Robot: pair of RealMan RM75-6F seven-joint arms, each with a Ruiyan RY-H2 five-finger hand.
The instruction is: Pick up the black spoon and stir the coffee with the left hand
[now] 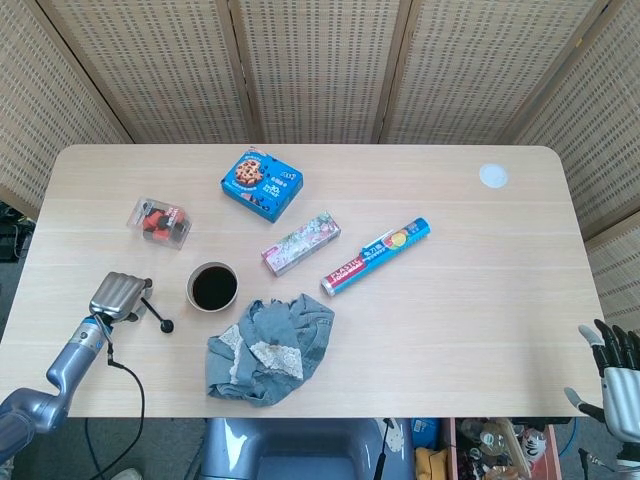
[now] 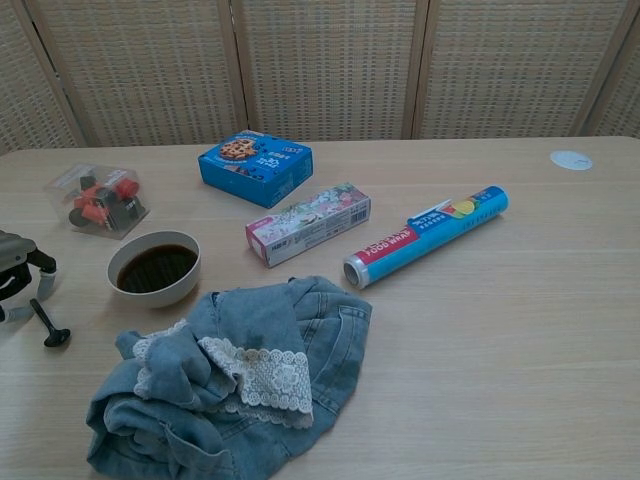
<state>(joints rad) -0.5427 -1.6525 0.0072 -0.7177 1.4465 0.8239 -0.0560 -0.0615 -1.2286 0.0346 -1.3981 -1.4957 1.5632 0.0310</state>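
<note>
Big pale worktop (image 1: pixel 460 300) fills the head view, and the coffee cup (image 1: pixel 213 287) is our landmark. Just right of and below the cup sits the crumpled denim cloth with lace trim (image 1: pixel 268 346), nearly touching the cup's rim. Further right of the cup lies the blue food-wrap roll (image 1: pixel 375 256), angled up to the right, and between it and the cup the flowered long box (image 1: pixel 301 243). Above and right of the cup, well apart, the blue cookie box (image 1: pixel 262 184). Up and left of the cup, the clear packet of red and black bits (image 1: pixel 160 220).

Now the action: the left robot hand (image 1: pixel 118 296) sits left of the cup, fingers curled down over the handle end of the black spoon (image 1: pixel 156 313) (whether it truly grips the handle, I cannot tell). The spoon lies on the worktop, just left of the cup, its bowl end pointing towards the near edge. The cup holds dark coffee.

Far right of the cup, off the worktop's corner, the right robot hand (image 1: pixel 612 372) hangs with fingers spread, holding nothing. A small white disc (image 1: pixel 492 176) rests far up and right.
</note>
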